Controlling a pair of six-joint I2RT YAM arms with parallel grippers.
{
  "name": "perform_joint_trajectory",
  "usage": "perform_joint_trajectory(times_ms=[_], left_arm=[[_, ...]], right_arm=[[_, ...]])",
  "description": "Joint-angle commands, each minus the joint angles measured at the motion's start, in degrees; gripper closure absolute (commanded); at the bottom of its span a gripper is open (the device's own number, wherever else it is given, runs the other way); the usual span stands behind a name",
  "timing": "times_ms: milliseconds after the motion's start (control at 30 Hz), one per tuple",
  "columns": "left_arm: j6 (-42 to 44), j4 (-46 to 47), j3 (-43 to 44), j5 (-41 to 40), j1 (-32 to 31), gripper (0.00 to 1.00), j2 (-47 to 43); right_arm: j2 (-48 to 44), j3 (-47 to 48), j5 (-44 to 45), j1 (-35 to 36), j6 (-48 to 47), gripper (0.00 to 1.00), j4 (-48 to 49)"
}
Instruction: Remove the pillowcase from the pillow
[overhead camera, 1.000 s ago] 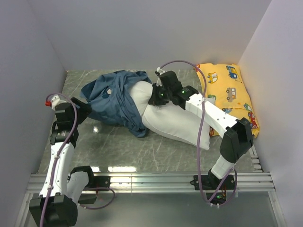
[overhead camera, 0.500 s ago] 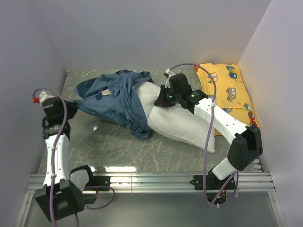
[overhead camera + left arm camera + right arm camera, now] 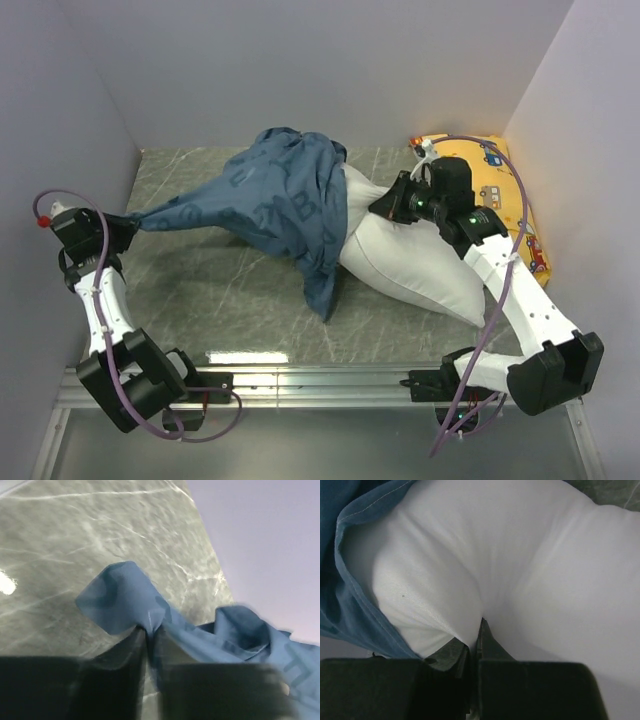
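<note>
Top external view: the left gripper (image 3: 125,222) sits out at 9 o'clock, clamped on a corner of the pillowcase (image 3: 285,195). A second ago its jaws stood wide beside the bunched fabric; now the blue cloth runs from it in a taut strip to the heap near 12 o'clock. The right gripper (image 3: 388,205) has swung the other way, toward 2 o'clock, dragging the pillow (image 3: 420,270) with it. The two arms are pulling apart, and about as much white shows as before. By my judgement the case is well on its way off, though it still drapes over the pillow's end near the centre of the table (image 3: 230,300).

From overhead, only the left grasp can be read clearly. The left wrist view confirms one: dark fingers pinched tight on a folded blue corner (image 3: 125,597), with cloth trailing off to 3 o'clock. The right wrist view settles the other: jaws closed on a puckered fold of the white pillow (image 3: 495,555), with the case's stitched hem lying at 9 o'clock, clear of the grip.

Only the overhead shows the yellow car-print pillow (image 3: 495,170), close behind the right arm at 2 o'clock.
</note>
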Motion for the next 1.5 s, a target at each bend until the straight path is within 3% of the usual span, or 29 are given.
perform_joint_trajectory(times_ms=[0,100,200,400,500,533,733,833,967,1033,1100,1167,1200,1467], left_arm=[[2.8,4.8,2.6,5.4,-3.1,0.54,-1.2],[6.9,0.8,6.6,2.5,-10.7,0.23,-4.5],[8.7,-1.9,8.8,2.1,-16.2,0.15,-8.3],[11.6,-5.5,10.2,3.3,-27.1,0.12,-13.6],[11.8,-5.4,8.8,0.1,-35.1,0.12,-15.0],[12.0,-5.9,8.8,-1.7,-40.9,0.12,-15.0],[14.0,-8.6,11.1,-21.7,-61.6,0.12,-10.8],[14.1,-11.9,12.1,-32.4,-66.6,0.14,-6.9],[12.6,-15.7,11.5,-42.7,-66.8,0.25,-4.9],[12.3,-15.4,10.5,-46.9,-66.8,0.42,-6.6],[12.4,-15.4,10.4,-48.6,-66.2,0.7,-8.0],[13.0,-16.1,11.3,-47.4,-62.9,0.94,-8.4],[13.1,-16.1,11.4,-46.2,-61.3,1.0,-8.6],[12.6,-9.8,6.9,-30.2,-35.7,0.99,-11.6]], right_arm=[[-2.9,2.0,1.5,-1.7,1.5,1.0,3.7],[-1.5,3.1,3.7,0.4,0.8,1.0,3.0],[-0.3,3.2,3.7,0.8,1.1,1.0,3.6],[2.5,4.2,5.7,2.7,1.2,1.0,4.1],[4.6,5.5,9.6,5.0,0.6,1.0,3.5],[5.1,5.9,11.4,6.0,0.3,1.0,3.1],[8.5,7.9,19.3,10.4,-0.1,1.0,2.1],[9.4,8.1,20.3,11.1,-0.1,1.0,2.2],[9.2,7.8,21.2,11.3,-0.2,1.0,2.0],[8.8,7.7,21.2,11.3,-0.5,1.0,1.7],[8.1,7.7,22.3,11.2,-0.7,1.0,1.4],[7.6,7.8,22.4,11.3,-0.9,1.0,1.0],[7.0,7.9,22.4,11.3,-0.9,1.0,0.8],[1.9,7.6,22.6,7.9,-1.2,1.0,-0.9]])
